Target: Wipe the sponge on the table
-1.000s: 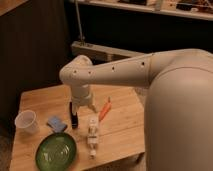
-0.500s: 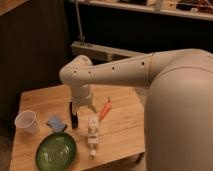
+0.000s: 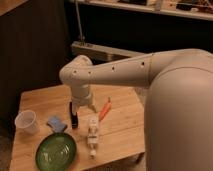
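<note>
The arm's [image 3: 107, 75] fingers [image 3: 84, 106] hang spread wide and empty well above the middle of the surface [image 3: 45, 99], the sponge [image 3: 56, 123] lying flat at their eight o'clock, near the cup [image 3: 26, 121] and plate [image 3: 56, 150].

One view only, high vantage close beside the arm [image 3: 175, 100] filling the right, looking down and forward onto the table [image 3: 122, 132] at middle distance, gripper [image 3: 83, 109] above table centre, shelf [image 3: 150, 7] far behind along the top edge
</note>
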Robot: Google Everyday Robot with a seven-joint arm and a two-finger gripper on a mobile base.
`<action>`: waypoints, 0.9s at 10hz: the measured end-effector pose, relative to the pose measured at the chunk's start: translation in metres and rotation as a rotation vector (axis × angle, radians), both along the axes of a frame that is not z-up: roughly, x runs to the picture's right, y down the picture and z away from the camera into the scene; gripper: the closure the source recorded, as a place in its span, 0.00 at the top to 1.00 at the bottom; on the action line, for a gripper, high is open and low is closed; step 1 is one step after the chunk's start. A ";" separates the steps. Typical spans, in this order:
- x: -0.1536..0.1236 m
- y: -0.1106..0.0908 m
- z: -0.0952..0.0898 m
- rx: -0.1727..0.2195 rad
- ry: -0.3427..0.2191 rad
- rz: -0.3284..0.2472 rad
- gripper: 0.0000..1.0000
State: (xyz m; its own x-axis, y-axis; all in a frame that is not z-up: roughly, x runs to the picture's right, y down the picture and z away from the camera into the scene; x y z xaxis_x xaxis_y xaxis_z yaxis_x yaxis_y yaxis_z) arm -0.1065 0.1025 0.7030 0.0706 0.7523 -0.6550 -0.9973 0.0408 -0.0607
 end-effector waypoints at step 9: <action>-0.010 -0.027 0.025 0.113 -0.155 0.032 0.65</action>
State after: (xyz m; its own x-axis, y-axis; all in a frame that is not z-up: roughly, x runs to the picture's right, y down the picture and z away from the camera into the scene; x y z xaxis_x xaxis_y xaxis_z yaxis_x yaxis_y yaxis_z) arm -0.1164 0.0757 0.7283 0.1394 0.8238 -0.5495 -0.9772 0.0248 -0.2108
